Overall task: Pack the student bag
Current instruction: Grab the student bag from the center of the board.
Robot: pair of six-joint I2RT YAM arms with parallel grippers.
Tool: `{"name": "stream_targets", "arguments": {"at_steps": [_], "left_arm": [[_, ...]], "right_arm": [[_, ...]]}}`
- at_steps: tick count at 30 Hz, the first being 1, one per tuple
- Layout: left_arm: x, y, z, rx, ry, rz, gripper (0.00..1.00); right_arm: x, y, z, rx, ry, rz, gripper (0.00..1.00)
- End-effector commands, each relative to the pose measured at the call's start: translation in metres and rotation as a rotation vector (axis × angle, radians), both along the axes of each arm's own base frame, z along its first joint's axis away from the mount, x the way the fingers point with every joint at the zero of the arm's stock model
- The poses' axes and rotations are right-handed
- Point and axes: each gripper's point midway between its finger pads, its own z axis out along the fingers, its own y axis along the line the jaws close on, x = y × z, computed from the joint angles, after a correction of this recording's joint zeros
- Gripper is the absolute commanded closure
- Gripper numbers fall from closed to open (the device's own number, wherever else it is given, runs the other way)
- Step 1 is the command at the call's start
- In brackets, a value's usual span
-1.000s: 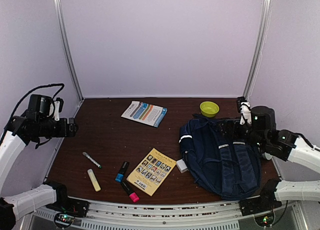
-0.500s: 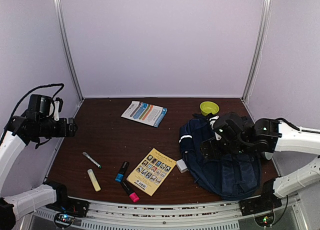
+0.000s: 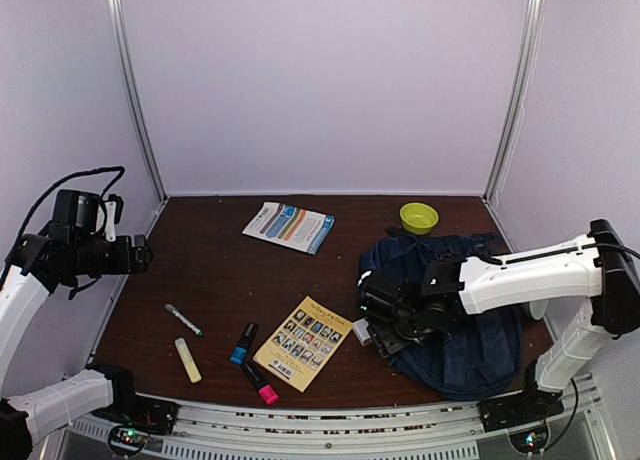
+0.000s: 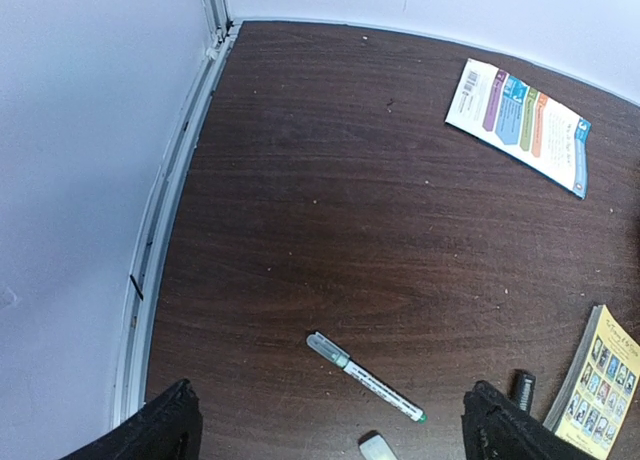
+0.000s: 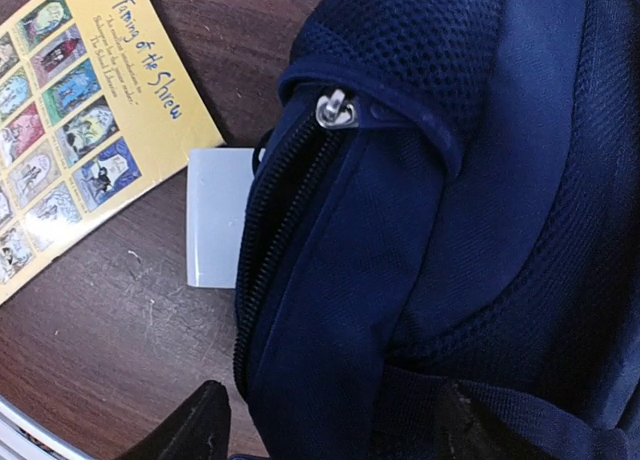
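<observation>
1. Location of the task item: the student bag (image 3: 470,345) lies flat on the right side of the table (image 3: 220,270). Its left edge is just beside a white block (image 5: 215,230) and near the yellow book (image 5: 90,110).
2. Bag condition: in my right wrist view, the zip along this edge appears shut, with the zipper pull (image 5: 336,109) at the far end of the track. Nothing looks packed yet.
3. Right gripper (image 5: 335,430): I am reaching across the bag and hanging low over its left edge. My fingers stand well apart with the navy fabric beside the zip between them. I see no pinch on the cloth, so I count nothing as held.
4. Left gripper (image 4: 335,435): it is spread wide and empty, raised over the left side of the table above the green-tipped pen (image 4: 365,378).
5. Step in hand, in my judgement: opening the bag before loading.
6. Next move calls for:
   - taking hold at the pull or on the fabric just beside it;
   - keeping the fingers off the white block;
   - steadying the bag so it does not slide when the zip is drawn.
</observation>
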Motion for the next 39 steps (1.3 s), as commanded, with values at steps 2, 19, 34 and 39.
{"name": "stream_targets", "arguments": {"at_steps": [2,19,34,39], "left_arm": [[0.005,0.001,0.008,-0.002,-0.046,0.014,0.07],[0.003,0.004,0.012,0.003,-0.061,0.026,0.07],[0.004,0.006,0.009,0.007,-0.051,0.035,0.07],[0.004,0.007,0.010,0.005,-0.055,0.038,0.07]], "right_arm": [[-0.001,0.011,-0.003,0.012,0.019,-0.015,0.36],[0.009,0.106,0.001,0.129,0.028,0.152,1.00],[0.040,0.214,0.138,0.449,-0.163,0.219,1.00],[0.053,0.200,0.211,0.509,-0.283,0.179,1.00]]}}
